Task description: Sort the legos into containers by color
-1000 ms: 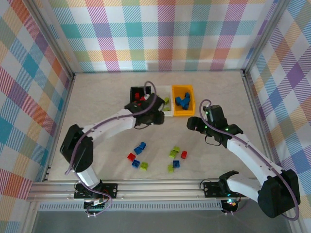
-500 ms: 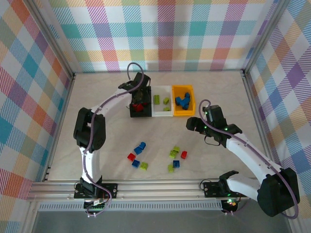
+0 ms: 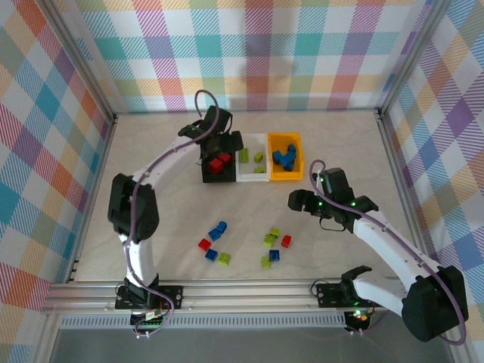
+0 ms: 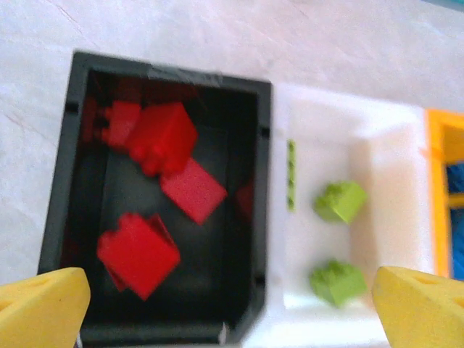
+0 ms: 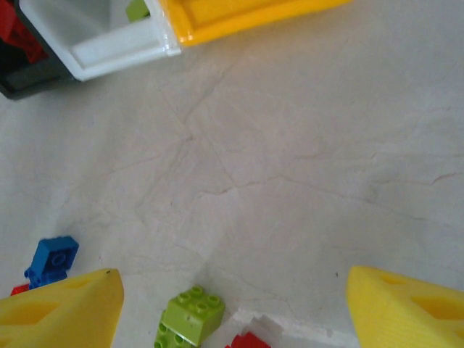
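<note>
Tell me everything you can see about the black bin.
The black bin is a small open rectangular box, plastic by its look, standing upright on the table. It is the left end of the row, with its right wall against the white bin. Several red legos lie loose inside, and no other colour shows. The left gripper hangs open above it, apparently clear of it.

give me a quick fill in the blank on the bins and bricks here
The black bin holds only ____ bricks.
The green bricks lie in the ____ bin.
The orange bin holds ____ bricks.
The left hand hangs over the bins with its jaws ____.
Missing words: red, white, blue, open.
</note>
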